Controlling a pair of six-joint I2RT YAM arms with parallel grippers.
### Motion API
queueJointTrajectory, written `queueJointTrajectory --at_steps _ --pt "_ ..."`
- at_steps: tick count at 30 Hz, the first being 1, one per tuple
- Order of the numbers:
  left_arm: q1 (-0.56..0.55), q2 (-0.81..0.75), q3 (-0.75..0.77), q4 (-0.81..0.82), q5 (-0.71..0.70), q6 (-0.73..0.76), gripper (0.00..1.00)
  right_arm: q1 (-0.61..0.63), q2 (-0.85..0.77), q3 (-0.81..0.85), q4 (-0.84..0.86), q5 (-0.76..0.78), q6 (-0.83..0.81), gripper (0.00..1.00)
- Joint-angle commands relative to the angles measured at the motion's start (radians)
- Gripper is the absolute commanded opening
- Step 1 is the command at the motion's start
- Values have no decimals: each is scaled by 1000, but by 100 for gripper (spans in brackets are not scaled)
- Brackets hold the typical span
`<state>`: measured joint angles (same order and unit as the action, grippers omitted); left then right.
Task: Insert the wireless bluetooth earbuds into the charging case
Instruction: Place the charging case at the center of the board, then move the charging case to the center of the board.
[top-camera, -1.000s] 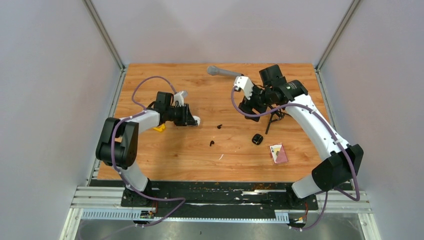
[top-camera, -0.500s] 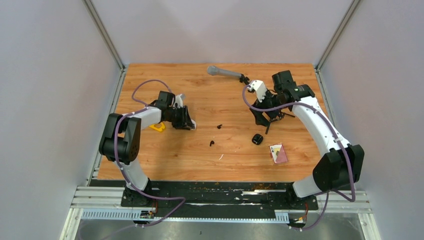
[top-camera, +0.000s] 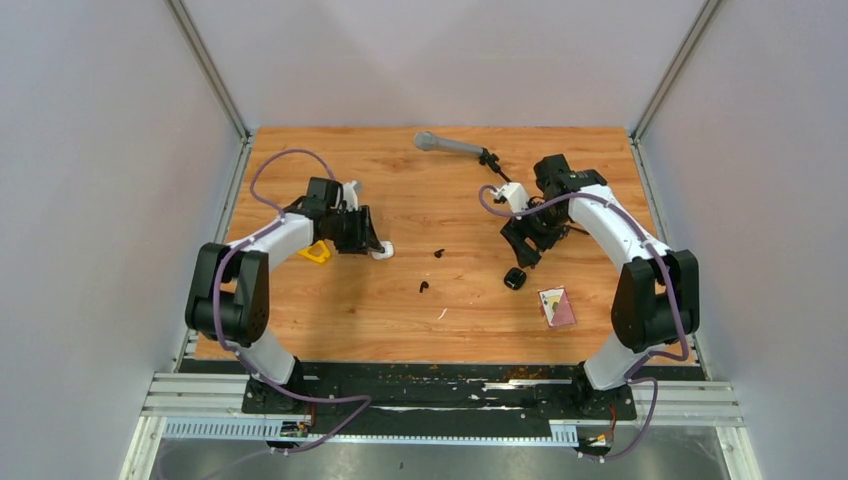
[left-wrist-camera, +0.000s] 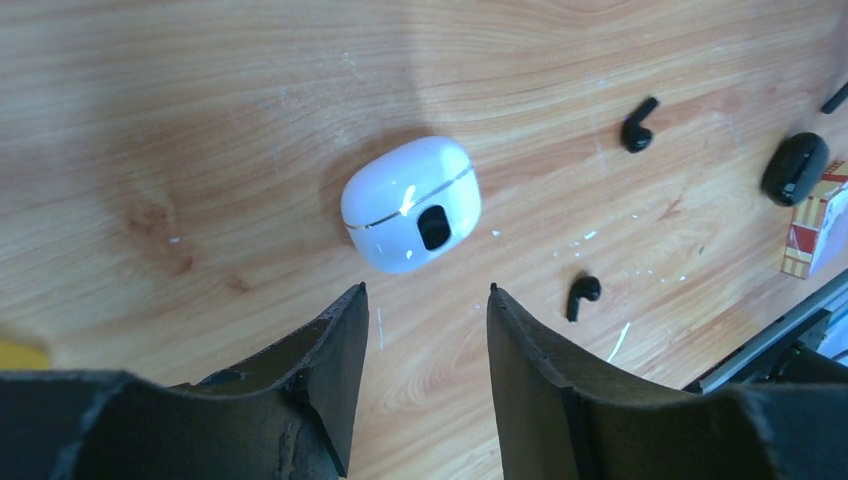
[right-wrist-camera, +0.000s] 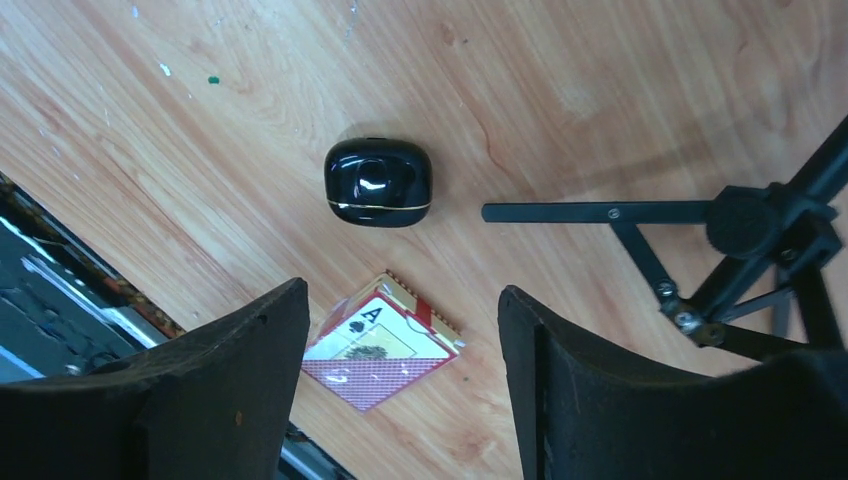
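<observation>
Left gripper (left-wrist-camera: 425, 290) angled down, jaws narrowly parted, nothing between them. Right gripper (right-wrist-camera: 400, 290) faces down too, jaws wide and empty, right arm (top-camera: 612, 216) folded sharply at the elbow.

left arm (top-camera: 285, 235): white links, black joints | right arm (top-camera: 612, 222): same colours | purple cables (top-camera: 290, 152): looped along both | fingers (left-wrist-camera: 325, 370): matte black wedges

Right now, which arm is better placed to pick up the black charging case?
Right. The right gripper is open with the closed black case just ahead of its jaws; the left gripper, also open, faces the white case instead.
</observation>
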<state>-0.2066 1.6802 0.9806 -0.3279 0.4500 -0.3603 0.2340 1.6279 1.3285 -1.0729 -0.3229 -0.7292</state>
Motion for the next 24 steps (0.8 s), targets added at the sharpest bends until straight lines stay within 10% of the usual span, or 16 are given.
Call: queueJointTrajectory --at_steps 1,10,24 --pt "7 -151 3 -49 -56 86 55 0 10 13 14 37 215 70" --pt "6 -275 64 -100 -113 187 55 -2 21 -95 23 115 798 76" --pt "7 -374 69 -118 -114 244 55 35 242 48 53 259 1045 70"
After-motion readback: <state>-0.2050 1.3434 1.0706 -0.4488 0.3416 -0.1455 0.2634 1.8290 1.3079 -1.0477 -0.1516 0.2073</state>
